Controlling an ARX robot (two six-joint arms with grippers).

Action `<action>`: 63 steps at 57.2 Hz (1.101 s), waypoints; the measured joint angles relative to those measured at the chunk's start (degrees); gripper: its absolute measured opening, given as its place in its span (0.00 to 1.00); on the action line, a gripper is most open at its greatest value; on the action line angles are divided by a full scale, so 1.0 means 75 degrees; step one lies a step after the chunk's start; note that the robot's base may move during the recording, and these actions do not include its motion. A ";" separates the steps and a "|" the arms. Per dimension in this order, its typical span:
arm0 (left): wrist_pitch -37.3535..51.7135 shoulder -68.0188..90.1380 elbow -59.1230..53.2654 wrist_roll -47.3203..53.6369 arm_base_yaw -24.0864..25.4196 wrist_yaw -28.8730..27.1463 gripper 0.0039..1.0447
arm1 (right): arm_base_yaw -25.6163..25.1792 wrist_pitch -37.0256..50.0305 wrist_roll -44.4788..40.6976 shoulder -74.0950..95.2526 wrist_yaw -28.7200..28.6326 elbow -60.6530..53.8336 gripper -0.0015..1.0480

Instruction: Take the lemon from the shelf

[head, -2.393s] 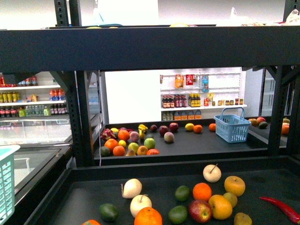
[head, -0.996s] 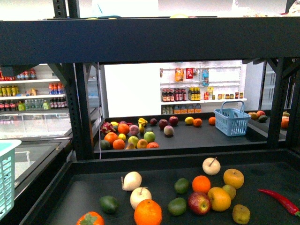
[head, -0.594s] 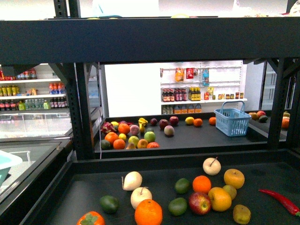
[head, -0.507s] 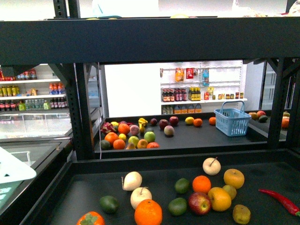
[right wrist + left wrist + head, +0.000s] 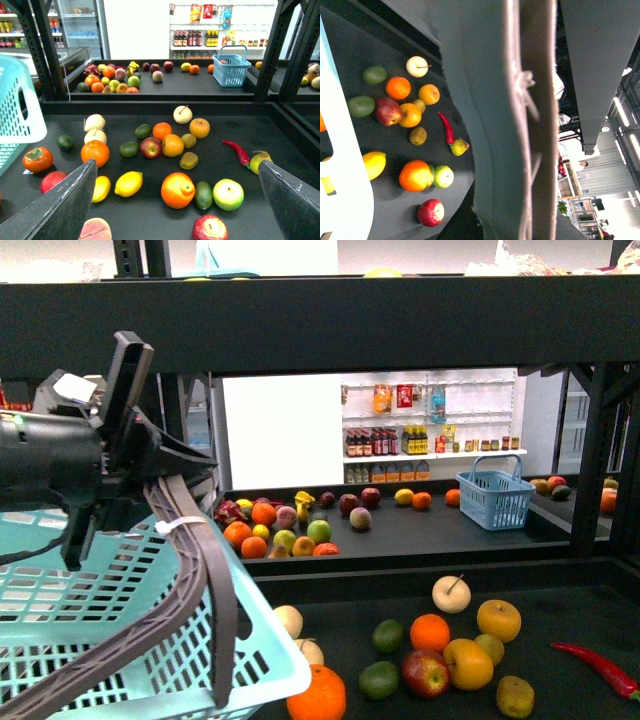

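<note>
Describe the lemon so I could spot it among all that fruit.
On the near black deck of the shelf, find the fruit row second nearest the right wrist camera. The lemon lies there between a big orange and a smaller yellow fruit. It alone is a large, bright, plain yellow oval.

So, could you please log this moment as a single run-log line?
left gripper: holds teal basket handle | right gripper: open over shelf | lemon: lying on shelf, ungrasped
</note>
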 joint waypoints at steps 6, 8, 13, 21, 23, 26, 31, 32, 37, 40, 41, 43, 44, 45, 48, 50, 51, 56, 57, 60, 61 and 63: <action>0.0006 0.0329 0.0388 0.0003 -0.0420 -0.0079 0.07 | 0.0000 0.0000 0.0000 0.0000 0.0000 0.0000 0.93; 0.0050 0.0405 0.0484 -0.0017 -0.0551 -0.0079 0.07 | 0.0000 0.0000 0.0000 0.0000 0.0000 0.0000 0.93; 0.0079 0.0536 0.0632 -0.0067 -0.0787 -0.0105 0.07 | 0.0000 0.0000 0.0000 0.0000 0.0003 0.0000 0.93; 0.0224 0.0764 0.0758 -0.0335 -0.1090 -0.0323 0.07 | 0.0000 0.0000 0.0000 0.0000 0.0000 0.0000 0.93; 0.0280 0.0804 0.0761 -0.0411 -0.1125 -0.0379 0.07 | 0.0000 0.0000 0.0000 0.0000 0.0000 0.0000 0.93; 0.0370 0.0863 0.0775 -0.0516 -0.1174 -0.0449 0.07 | 0.0000 0.0000 0.0000 0.0000 0.0003 0.0000 0.93; 0.0417 0.0982 0.0807 -0.0621 -0.1309 -0.0603 0.07 | 0.0000 0.0000 0.0000 0.0000 0.0003 0.0000 0.93; 0.0417 0.0994 0.0810 -0.0644 -0.1326 -0.0629 0.07 | 0.0000 0.0000 0.0000 0.0000 0.0003 0.0000 0.93; 0.0417 0.1081 0.0822 -0.0705 -0.1405 -0.0679 0.07 | 0.0000 0.0000 0.0000 0.0000 0.0000 0.0000 0.93; 0.0414 0.1113 0.0825 -0.0711 -0.1434 -0.0723 0.07 | 0.0000 0.0000 0.0000 0.0000 0.0000 0.0000 0.93; 0.0411 0.1131 0.0825 -0.0714 -0.1445 -0.0737 0.07 | 0.0000 0.0000 -0.0003 0.0000 0.0000 0.0000 0.93; 0.0411 0.1148 0.0825 -0.0726 -0.1457 -0.0752 0.07 | 0.0000 0.0000 -0.0003 0.0000 0.0000 0.0000 0.93; 0.0402 0.1160 0.0825 -0.0731 -0.1466 -0.0766 0.07 | 0.0000 0.0000 0.0000 0.0000 0.0000 0.0000 0.93; 0.0399 0.1163 0.0831 -0.0731 -0.1469 -0.0775 0.07 | 0.0000 0.0000 0.0000 0.0000 0.0000 0.0000 0.93; 0.0283 0.1201 0.0895 -0.0723 -0.1486 -0.0842 0.07 | 0.0000 0.0000 0.0000 0.0000 0.0000 0.0000 0.93; 0.0192 0.1218 0.0933 -0.0705 -0.1498 -0.0906 0.07 | 0.0000 0.0000 -0.0003 0.0000 0.0000 0.0000 0.93; 0.0160 0.1227 0.0947 -0.0699 -0.1501 -0.0927 0.07 | 0.0000 0.0000 -0.0003 0.0000 0.0000 0.0000 0.93; 0.0137 0.1236 0.0956 -0.0694 -0.1501 -0.0950 0.07 | 0.0006 -0.0038 0.0061 0.0029 0.0055 0.0009 0.93; 0.0137 0.1236 0.0956 -0.0694 -0.1501 -0.0950 0.07 | 0.0026 -0.0297 0.0256 0.0166 0.0195 0.0079 0.93; 0.0137 0.1236 0.0965 -0.0682 -0.1501 -0.0959 0.07 | -0.0050 -0.1154 0.0909 0.0863 0.0283 0.0478 0.93; 0.0137 0.1236 0.0965 -0.0679 -0.1498 -0.0973 0.07 | -0.0143 -0.1297 0.1116 0.1274 0.0248 0.0609 0.93; 0.0137 0.1236 0.0979 -0.0664 -0.1504 -0.0988 0.07 | -0.0428 -0.1110 0.1728 0.2378 -0.0064 0.0825 0.93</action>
